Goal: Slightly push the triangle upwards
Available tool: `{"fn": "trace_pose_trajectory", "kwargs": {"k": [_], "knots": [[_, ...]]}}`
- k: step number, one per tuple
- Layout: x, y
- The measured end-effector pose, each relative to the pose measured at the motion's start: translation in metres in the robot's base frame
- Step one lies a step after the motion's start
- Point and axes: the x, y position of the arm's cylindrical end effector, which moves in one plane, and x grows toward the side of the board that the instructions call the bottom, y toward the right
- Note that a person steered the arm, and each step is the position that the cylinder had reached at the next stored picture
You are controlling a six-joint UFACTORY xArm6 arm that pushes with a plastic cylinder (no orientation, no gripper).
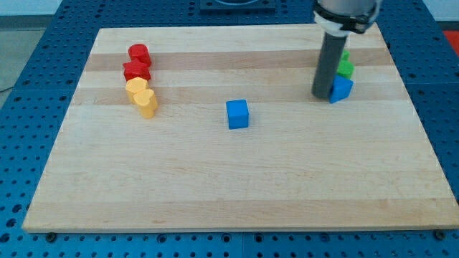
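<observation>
My tip (320, 95) rests on the wooden board (237, 179) at the view's upper right. A blue block (342, 89), which looks like the triangle, sits right next to the tip, on its right, touching or nearly so. A green block (346, 66) sits just above the blue one, partly hidden by the rod. A blue cube (237, 113) lies near the board's middle, well to the left of the tip.
At the view's upper left a column of blocks stands close together: a red cylinder (138, 52), a red star-like block (136, 70), a yellow block (136, 88) and a yellow heart-like block (146, 102). The board lies on a blue perforated table (29, 86).
</observation>
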Motion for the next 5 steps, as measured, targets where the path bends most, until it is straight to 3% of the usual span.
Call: {"fn": "trace_pose_trajectory", "kwargs": {"k": [1,3,4,5], "knots": [[0.017,0.006],[0.02,-0.046],[0.044,-0.037],[0.052,0.009]]}}
